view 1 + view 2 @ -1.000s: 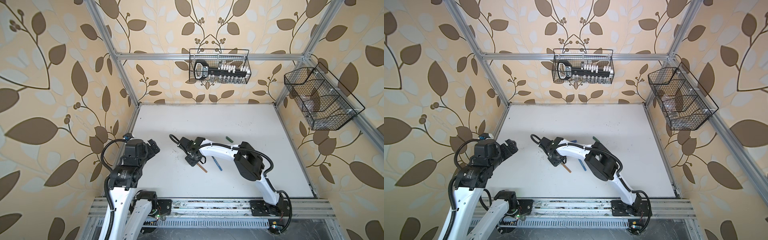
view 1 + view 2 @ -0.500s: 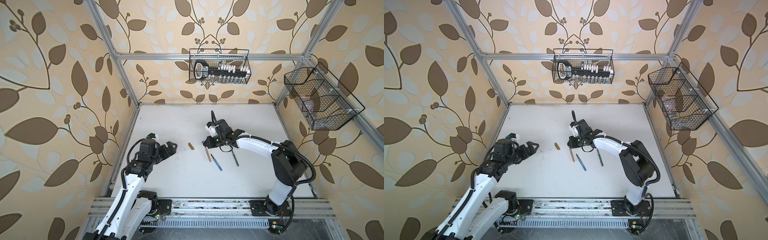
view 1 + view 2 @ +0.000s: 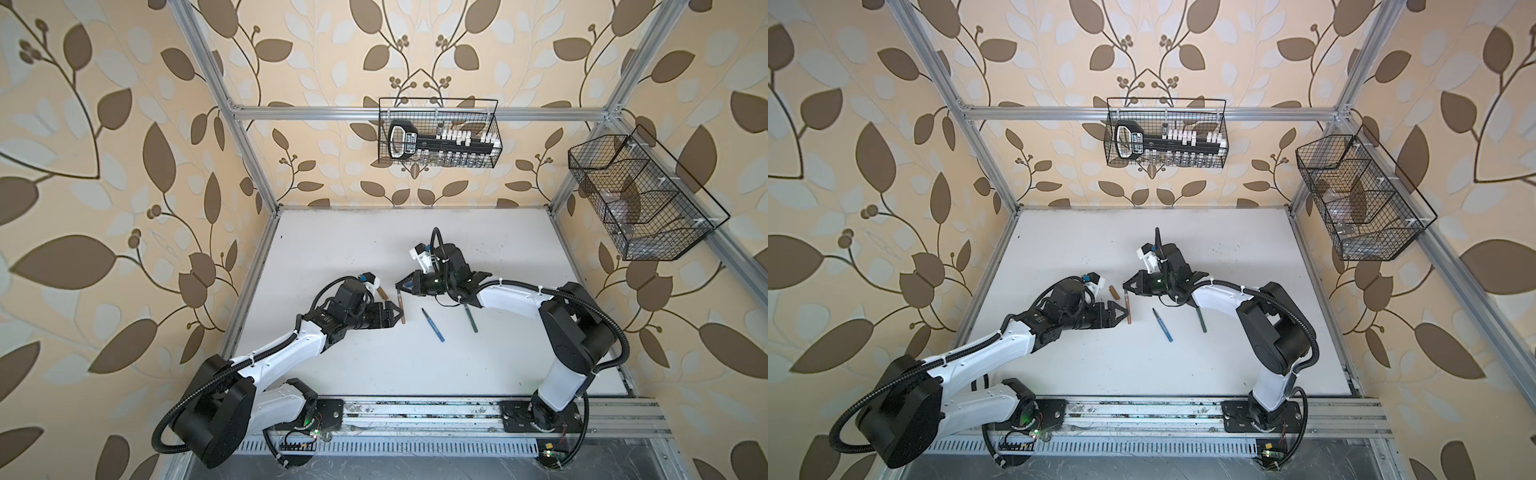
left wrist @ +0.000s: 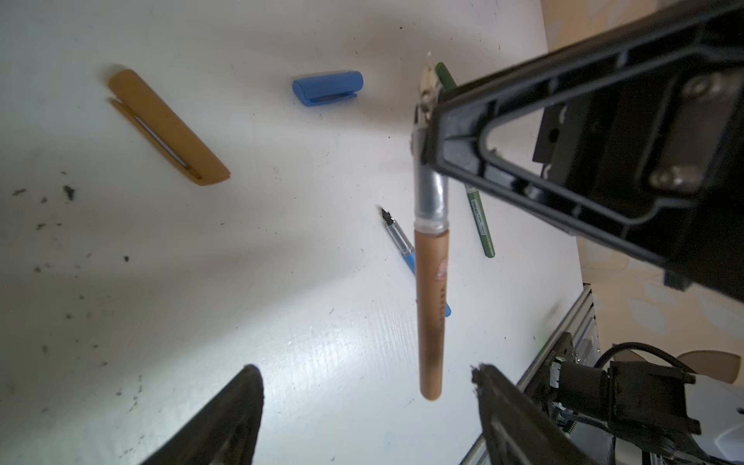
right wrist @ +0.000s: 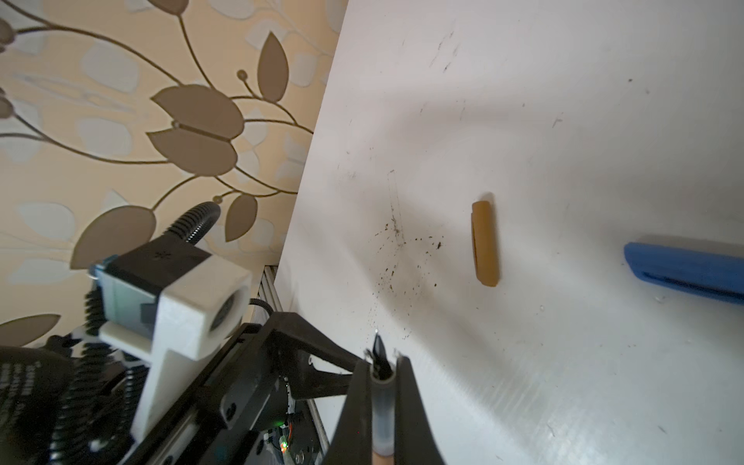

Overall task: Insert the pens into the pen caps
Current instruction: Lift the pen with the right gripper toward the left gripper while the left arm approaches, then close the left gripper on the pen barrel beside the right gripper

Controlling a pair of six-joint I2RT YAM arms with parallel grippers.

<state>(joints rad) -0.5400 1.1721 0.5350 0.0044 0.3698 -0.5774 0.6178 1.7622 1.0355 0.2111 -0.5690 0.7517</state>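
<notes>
Right gripper (image 5: 381, 362) is clamped tight on the tan-brown pen (image 4: 430, 306) at its nib end. Left gripper (image 4: 364, 372) gapes wide around the pen's tail, not touching it. The tan-brown cap (image 3: 384, 293) lies on the table at the pen's ten o'clock.

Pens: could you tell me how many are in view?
3. The tan-brown fountain pen hangs in the right gripper's jaws; the blue pen and dark green pen lie on the white table.
</notes>
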